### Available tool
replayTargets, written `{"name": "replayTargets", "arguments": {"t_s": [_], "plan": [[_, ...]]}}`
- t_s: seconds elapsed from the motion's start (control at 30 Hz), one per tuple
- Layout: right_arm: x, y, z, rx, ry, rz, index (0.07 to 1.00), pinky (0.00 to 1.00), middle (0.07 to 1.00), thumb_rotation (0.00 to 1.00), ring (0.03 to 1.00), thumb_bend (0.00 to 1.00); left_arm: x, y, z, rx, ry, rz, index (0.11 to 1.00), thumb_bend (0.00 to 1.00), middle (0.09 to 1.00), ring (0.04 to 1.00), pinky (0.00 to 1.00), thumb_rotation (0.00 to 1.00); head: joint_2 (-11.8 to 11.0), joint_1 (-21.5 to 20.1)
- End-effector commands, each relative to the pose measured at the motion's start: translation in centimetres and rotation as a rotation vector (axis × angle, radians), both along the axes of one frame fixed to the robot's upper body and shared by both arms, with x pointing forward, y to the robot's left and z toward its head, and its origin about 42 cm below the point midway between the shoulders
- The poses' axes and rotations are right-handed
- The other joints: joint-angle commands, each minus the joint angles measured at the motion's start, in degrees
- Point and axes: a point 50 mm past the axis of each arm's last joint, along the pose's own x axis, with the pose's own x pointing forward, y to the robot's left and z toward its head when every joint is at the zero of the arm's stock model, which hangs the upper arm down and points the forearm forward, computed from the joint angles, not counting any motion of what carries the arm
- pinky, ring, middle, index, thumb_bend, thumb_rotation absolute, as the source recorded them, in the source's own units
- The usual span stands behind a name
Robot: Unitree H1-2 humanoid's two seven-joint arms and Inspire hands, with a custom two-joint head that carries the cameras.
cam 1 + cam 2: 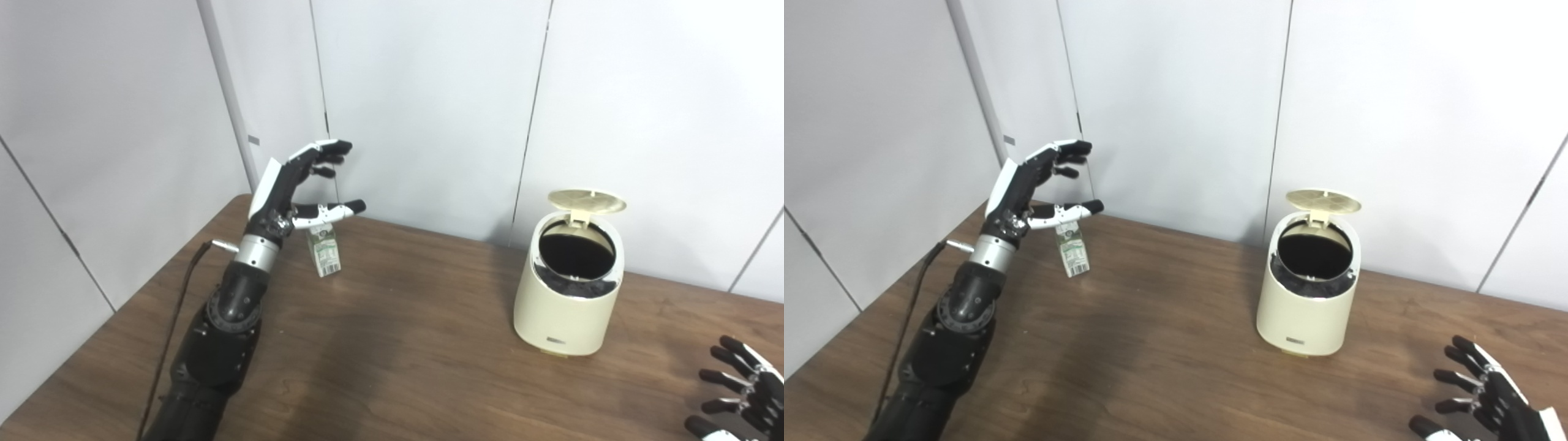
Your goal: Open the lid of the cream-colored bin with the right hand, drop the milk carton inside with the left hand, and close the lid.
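A: Left of centre, what stands on the wooden table (392,343)?

B: The milk carton (324,250); a small green-and-white pack, upright on its base, its long axis vertical and leaning slightly, gabled top uppermost; a barcode panel faces the lower right of the frame.

A: And the left hand (293,196)?

B: Raised above and just left of the carton, in the upper-left quarter; fingers (321,153) spread and gently curled, pointing toward the right of the frame; thumb (334,210) extended across the carton's top as the view has it; whether it touches the carton cannot be told; the hand grips nothing.

A: Where is the cream-colored bin (1304,312)?

B: Right of centre, well apart from the carton; upright, its long axis vertical; its mouth tilts toward the camera and shows a dark interior.

A: The lid (1323,201)?

B: Swung up on its rear hinge, standing above the back rim; its round underside faces forward and downward.

A: The right hand (1488,392)?

B: Lower-right corner, partly cut by the frame edge; fingers splayed apart, pointing toward the upper left; empty, raised above the tabletop, clear of the bin.

A: Background?

B: Pale wall panels (429,92) behind the table.
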Motion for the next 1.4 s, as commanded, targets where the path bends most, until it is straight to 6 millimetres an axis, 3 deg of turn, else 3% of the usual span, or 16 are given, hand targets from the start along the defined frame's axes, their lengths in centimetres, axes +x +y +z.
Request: {"name": "replayTargets", "arguments": {"t_s": [0.0, 0.33, 0.97, 1.17, 1.37], "plan": [[0.8, 0.0, 2.2, -0.007, -0.076, 0.014, 0.851, 0.51, 0.845, 0.37, 0.74, 0.91, 0.5, 1.0, 3.7, 0.03, -0.099, 0.022, 0.775, 0.8, 0.788, 0.777, 0.69, 0.13, 0.0, -0.1], [0.7, 0.0, 1.8, 0.01, -0.07, 0.018, 0.845, 0.52, 0.843, 0.36, 0.736, 0.92, 1.3, 1.5, 3.3, 0.041, -0.064, 0.046, 0.784, 0.83, 0.787, 0.78, 0.68, 0.16, -0.8, -0.6], [0.9, -0.7, 2.3, 0.023, -0.064, 0.006, 0.821, 0.5, 0.827, 0.4, 0.72, 0.99, 1.8, 2.6, 1.8, 0.024, 0.02, 0.104, 0.827, 1.0, 0.836, 0.902, 0.95, 0.29, -0.7, -0.5], [0.9, -0.9, 2.5, 0.016, -0.057, 0.006, 0.816, 0.49, 0.823, 0.4, 0.713, 0.99, 1.7, 3.0, 1.2, 0.015, 0.073, 0.127, 0.851, 1.0, 0.857, 0.866, 0.76, 0.28, -0.7, -0.3], [1.1, -1.0, 2.6, 0.007, -0.06, 0.009, 0.817, 0.5, 0.825, 0.4, 0.719, 0.99, 1.8, 3.6, -0.1, -0.021, 0.111, 0.136, 0.863, 1.0, 0.87, 0.875, 0.8, 0.28, -0.8, -0.4]]}}
